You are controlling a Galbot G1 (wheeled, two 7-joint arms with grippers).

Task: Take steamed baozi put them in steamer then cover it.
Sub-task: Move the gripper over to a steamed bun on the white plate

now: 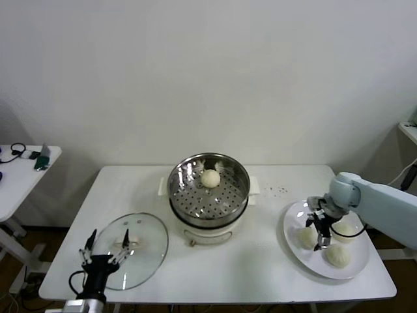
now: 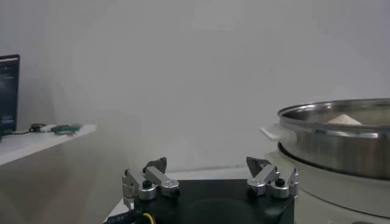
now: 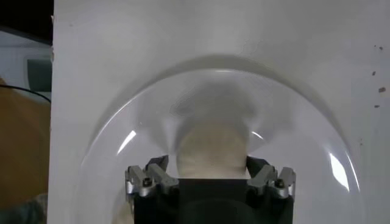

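No writing or brand can be read anywhere. The right gripper (image 1: 319, 229) is down on the white plate (image 1: 296, 251) at the table's right end, its fingers either side of one baozi (image 3: 211, 147) without clearly clamping it, and its own body hides where they meet the dough. One bun (image 1: 210, 178) lies in the steamer (image 1: 208, 190) at centre, the cover (image 1: 144, 261) lies flat at near left, and the left gripper (image 1: 103, 248) hovers wide over it.

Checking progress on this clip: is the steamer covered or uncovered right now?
Uncovered. The steamer stands open with one baozi inside; the cover lies flat on the table beside it, near the left tool.
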